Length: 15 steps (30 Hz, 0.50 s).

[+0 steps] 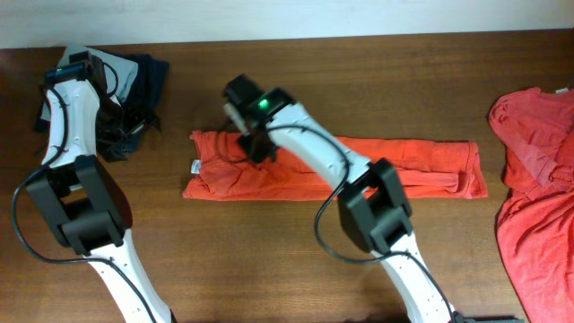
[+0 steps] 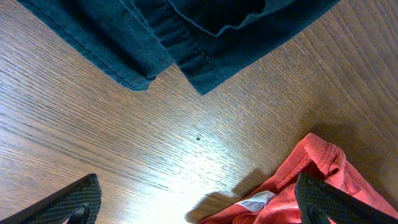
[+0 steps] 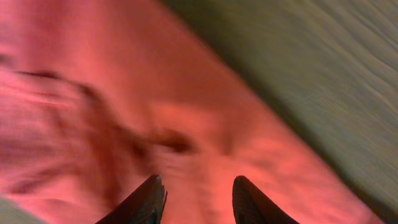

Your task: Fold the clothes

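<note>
An orange-red T-shirt (image 1: 404,166) lies folded into a long strip across the middle of the table, its white neck label (image 1: 195,166) at the left end. My right gripper (image 1: 260,148) is open just above the strip's left part; in the right wrist view (image 3: 199,178) blurred orange cloth (image 3: 124,93) fills the space between the fingers. My left gripper (image 1: 126,130) is open and empty over bare wood; in the left wrist view (image 2: 198,180) the shirt's collar (image 2: 311,162) and label (image 2: 255,200) sit by its right finger. A second orange-red shirt (image 1: 538,179) lies crumpled at the right edge.
A dark navy garment (image 1: 148,76) lies folded at the back left under the left arm, and it also shows in the left wrist view (image 2: 205,37). A pale grey-green piece (image 1: 70,56) peeks out behind it. The table's far edge (image 1: 359,38) runs along the top.
</note>
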### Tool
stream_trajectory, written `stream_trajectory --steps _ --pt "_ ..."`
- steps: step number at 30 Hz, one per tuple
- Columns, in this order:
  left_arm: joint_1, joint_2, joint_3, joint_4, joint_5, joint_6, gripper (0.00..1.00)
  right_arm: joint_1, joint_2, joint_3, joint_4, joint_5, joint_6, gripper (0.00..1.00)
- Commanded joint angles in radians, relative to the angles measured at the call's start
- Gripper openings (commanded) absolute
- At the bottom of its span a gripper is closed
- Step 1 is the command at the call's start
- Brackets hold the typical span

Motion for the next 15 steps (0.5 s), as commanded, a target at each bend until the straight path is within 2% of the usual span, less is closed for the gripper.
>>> stream_trajectory --steps 1,15 --pt "0.001 -0.006 0.013 0.0 0.007 -0.006 0.99 -0.014 -0.032 -0.002 -0.01 -0.01 0.02 0.42" --pt "0.001 -0.006 0.013 0.0 0.007 -0.006 0.99 -0.019 -0.006 -0.019 -0.016 -0.04 0.016 0.41"
